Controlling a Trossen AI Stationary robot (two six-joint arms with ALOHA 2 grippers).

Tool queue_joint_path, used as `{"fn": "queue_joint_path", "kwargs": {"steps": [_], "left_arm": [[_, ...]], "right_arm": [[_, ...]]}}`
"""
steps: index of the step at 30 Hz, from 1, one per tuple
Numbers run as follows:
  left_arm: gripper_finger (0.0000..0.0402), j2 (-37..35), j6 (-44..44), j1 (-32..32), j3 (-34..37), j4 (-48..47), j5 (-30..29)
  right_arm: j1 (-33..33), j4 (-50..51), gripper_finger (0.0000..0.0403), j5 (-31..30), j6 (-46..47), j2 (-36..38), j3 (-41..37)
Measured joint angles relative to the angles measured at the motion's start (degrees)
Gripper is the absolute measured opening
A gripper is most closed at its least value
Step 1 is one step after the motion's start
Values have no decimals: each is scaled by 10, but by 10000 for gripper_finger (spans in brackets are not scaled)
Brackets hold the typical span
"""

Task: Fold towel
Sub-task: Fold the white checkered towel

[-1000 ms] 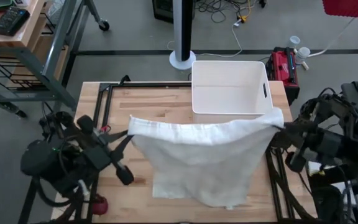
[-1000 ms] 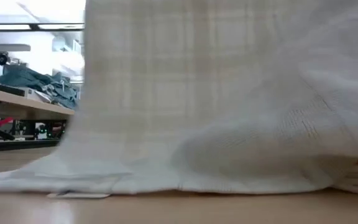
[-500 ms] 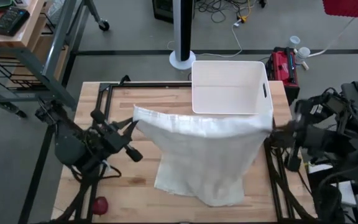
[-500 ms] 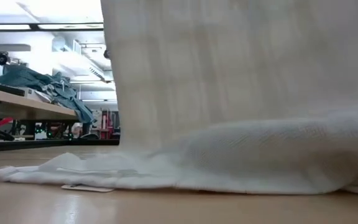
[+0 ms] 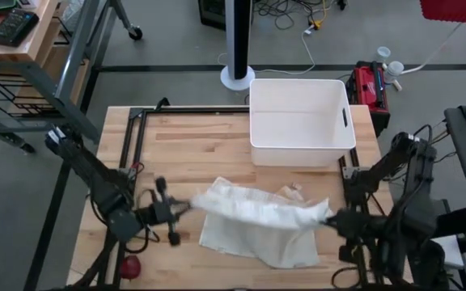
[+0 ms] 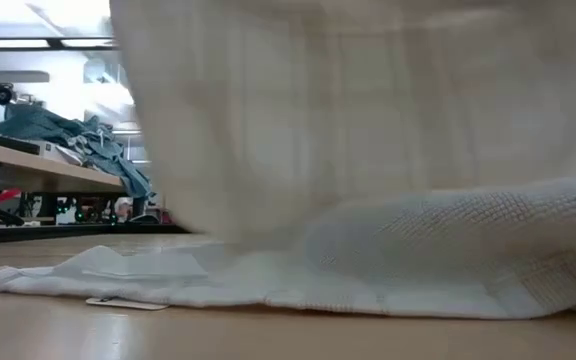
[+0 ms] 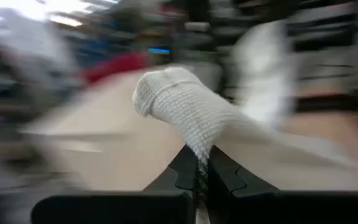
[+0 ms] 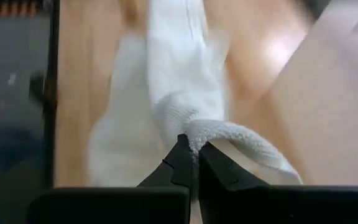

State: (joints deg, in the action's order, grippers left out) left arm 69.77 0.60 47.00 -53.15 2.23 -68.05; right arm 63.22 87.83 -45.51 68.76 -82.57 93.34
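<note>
at twelve o'clock we see the white bin holding nothing; our left gripper and right gripper pinch the white towel.

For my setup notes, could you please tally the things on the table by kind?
White towel: 1
White bin: 1
Small red object at the near-left edge: 1
Total: 3
</note>
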Motion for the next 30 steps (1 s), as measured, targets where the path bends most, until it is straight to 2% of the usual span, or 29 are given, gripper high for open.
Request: {"fn": "queue_joint_path", "kwargs": {"steps": [2, 4, 6, 10, 14, 20, 23, 28, 30], "left_arm": [[1, 6, 79, 9, 32, 1, 86], [1, 16, 178, 15, 59, 7, 140], [1, 32, 276, 15, 80, 19, 171], [1, 82, 457, 10, 107, 21, 224], [14, 144, 562, 6, 112, 35, 256], [68, 226, 608, 3, 84, 46, 284], [108, 250, 616, 2, 68, 43, 293], [171, 252, 616, 5, 48, 42, 354], [192, 248, 615, 8, 41, 38, 367]], "right_arm": [[4, -49, 0, 62, 17, -2, -43], [4, -124, 0, 110, 16, -7, -84], [4, -207, 0, 142, -2, -10, -120], [-6, -354, 0, 166, -39, -18, -175], [-20, -409, 0, 191, -26, -29, -203], [-29, -418, 14, 236, 27, -57, -218], [-33, -417, 44, 277, 51, -69, -219], [-30, -419, 104, 362, 81, -86, -216], [-24, -416, 124, 371, 100, -88, -216]]}}
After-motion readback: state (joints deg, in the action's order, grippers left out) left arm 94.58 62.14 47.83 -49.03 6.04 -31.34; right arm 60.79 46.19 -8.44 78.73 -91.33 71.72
